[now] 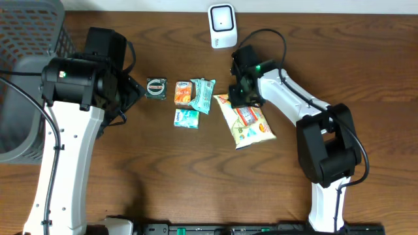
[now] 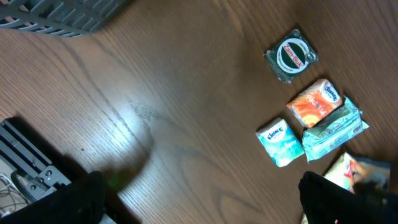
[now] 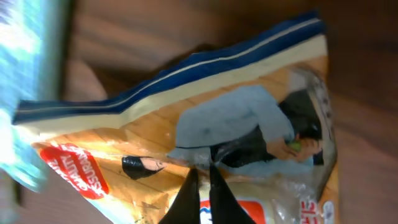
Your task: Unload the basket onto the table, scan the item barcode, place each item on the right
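The snack bag [image 1: 251,124] lay flat on the bench [image 1: 366,65], right of centre, its printed face up and one end pointing towards the white scanner [image 1: 222,26] at the far edge. No barcode showed on the upturned side, so the code was probably underneath or on the back seam, which would explain why the bag had to be lifted rather than scanned where it lay. The right tool [image 3: 200,186] stood over the bag's far-left end, its fingers drawn almost together with the tips against the film. Whether a fold of wrapper was pinched between them could not be told. That end looked a sensible choice, being nearest the scanner and leaving most of the bag free to hang and turn. The left tool [image 2: 205,202] was spread wide and held nothing, hovering left of the round-labelled packet [image 1: 157,87], the orange packet [image 1: 185,93], the teal packet [image 1: 204,94] and the small tissue pack [image 1: 186,118], apparently parked out of the way.
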Robot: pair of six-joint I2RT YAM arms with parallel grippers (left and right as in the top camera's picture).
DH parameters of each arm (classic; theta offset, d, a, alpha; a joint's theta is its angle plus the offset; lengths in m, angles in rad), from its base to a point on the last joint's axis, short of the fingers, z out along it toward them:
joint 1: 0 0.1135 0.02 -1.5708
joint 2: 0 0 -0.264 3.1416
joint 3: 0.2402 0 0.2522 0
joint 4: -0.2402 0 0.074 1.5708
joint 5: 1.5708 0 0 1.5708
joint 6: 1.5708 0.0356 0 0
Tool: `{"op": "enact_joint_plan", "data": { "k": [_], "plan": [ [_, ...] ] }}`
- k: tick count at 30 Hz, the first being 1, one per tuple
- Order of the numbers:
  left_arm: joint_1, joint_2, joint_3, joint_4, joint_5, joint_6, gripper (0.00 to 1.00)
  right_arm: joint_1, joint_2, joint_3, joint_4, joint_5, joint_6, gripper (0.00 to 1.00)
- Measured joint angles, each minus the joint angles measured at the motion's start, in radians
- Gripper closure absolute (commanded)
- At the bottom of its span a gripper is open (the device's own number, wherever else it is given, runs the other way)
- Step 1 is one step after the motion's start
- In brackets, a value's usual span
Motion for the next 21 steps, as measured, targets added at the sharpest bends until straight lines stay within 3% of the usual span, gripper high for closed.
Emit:
{"op": "enact_joint_plan", "data": {
  "k": [4, 10, 13, 17, 21],
  "plan": [
    [0.0, 0.0, 0.0, 0.0, 0.0, 0.0, 0.02, -0.002, 0.011, 0.053, -0.064, -0.001, 0.02, 0.94],
    [0.0, 0.0, 0.0, 0.0, 0.0, 0.0, 0.02, -0.043, 0.028, 0.304, -0.37, 0.006, 0.019, 0.93],
    [0.0, 0.0, 0.0, 0.0, 0.0, 0.0, 0.02, -0.055, 0.023, 0.384, -0.526, 0.013, -0.02, 0.98],
    [0.0, 0.0, 0.0, 0.0, 0.0, 0.0, 0.02, -0.046, 0.022, 0.361, -0.628, 0.014, -0.047, 0.99],
    [0.0, 0.0, 0.0, 0.0, 0.0, 0.0, 0.02, -0.016, 0.022, 0.233, -0.557, 0.026, -0.058, 0.99]
  ]
}}
